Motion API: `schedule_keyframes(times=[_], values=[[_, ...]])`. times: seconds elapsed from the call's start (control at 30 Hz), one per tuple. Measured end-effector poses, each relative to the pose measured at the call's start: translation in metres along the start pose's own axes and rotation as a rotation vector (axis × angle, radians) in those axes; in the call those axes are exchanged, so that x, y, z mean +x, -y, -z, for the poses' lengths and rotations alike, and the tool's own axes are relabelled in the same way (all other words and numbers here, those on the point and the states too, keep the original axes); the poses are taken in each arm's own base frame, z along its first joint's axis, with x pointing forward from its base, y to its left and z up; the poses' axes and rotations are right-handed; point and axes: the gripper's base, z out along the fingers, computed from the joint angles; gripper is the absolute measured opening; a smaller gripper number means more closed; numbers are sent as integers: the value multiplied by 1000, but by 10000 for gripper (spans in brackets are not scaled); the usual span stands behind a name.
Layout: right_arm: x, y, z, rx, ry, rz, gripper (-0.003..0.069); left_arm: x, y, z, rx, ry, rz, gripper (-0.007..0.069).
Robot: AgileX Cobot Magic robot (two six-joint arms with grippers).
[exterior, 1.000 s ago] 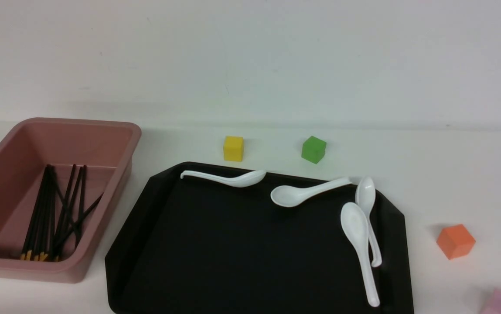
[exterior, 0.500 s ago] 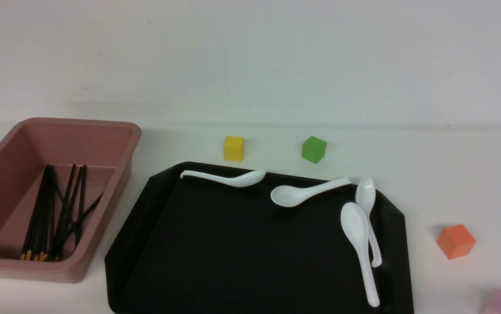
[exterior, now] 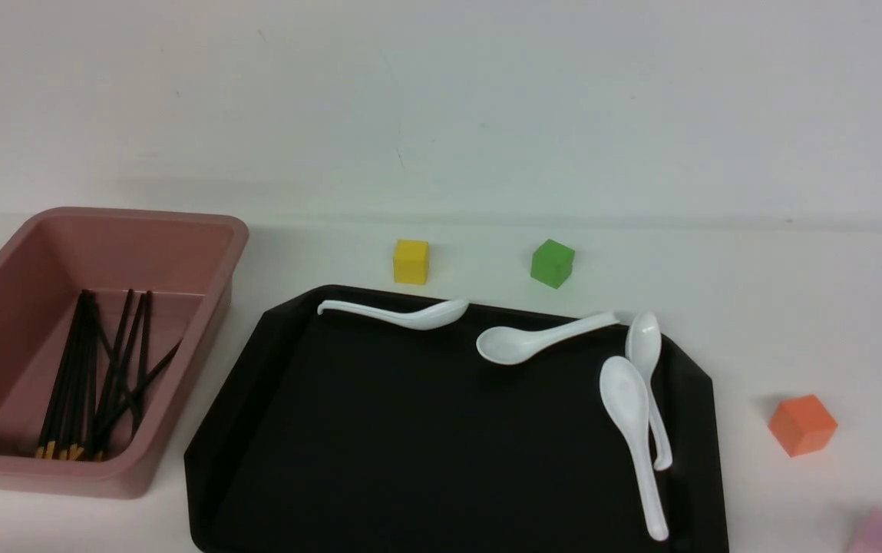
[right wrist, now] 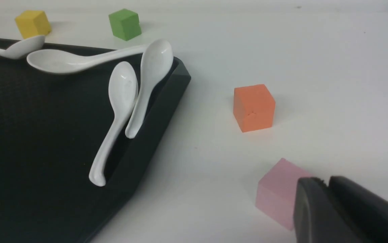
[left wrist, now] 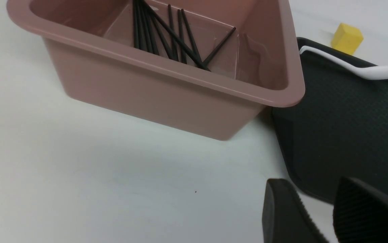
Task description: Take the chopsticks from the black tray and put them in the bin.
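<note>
Nothing moved since the earlier frames: same layout throughout, both arms out of the front view. Chopsticks (exterior: 99,376) all lying in the bin (exterior: 203,230), none left on the black tray (exterior: 425,430); task judged complete. Long axes running roughly from the near wall toward the far wall, yellow-orange ends gathered at the near wall, plain black tips fanning away from the robot, one stick crossing the bundle at a slant toward the tray side. Bin sitting on the tabletop (exterior: 794,307) just beside the tray's left edge, close enough in the left wrist view that touching or apart cannot be told. Only four white spoons (exterior: 629,407) on the tray, two leaning on its right rim. Left gripper (left wrist: 329,216) low over the tabletop near the tray corner, jaws slightly parted and holding nothing. Right gripper (right wrist: 329,209) near a pink cube (right wrist: 275,195), jaws pressed together, empty. Yellow cube (exterior: 411,261), green cube (exterior: 552,263) and orange cube (exterior: 801,424) well apart from the bin. Main risk from here, as a judgement: a careless left-arm move clipping the bin rim or tray corner, nudging the bin and scattering the sticks.
</note>
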Motion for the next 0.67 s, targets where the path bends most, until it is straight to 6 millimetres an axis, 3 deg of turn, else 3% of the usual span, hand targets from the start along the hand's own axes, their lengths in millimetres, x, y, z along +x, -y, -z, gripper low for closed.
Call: schedule_keyframes(times=[0.67], values=[[0, 0, 0, 0, 0, -1, 115, 0, 0, 0, 0, 0, 0, 239]])
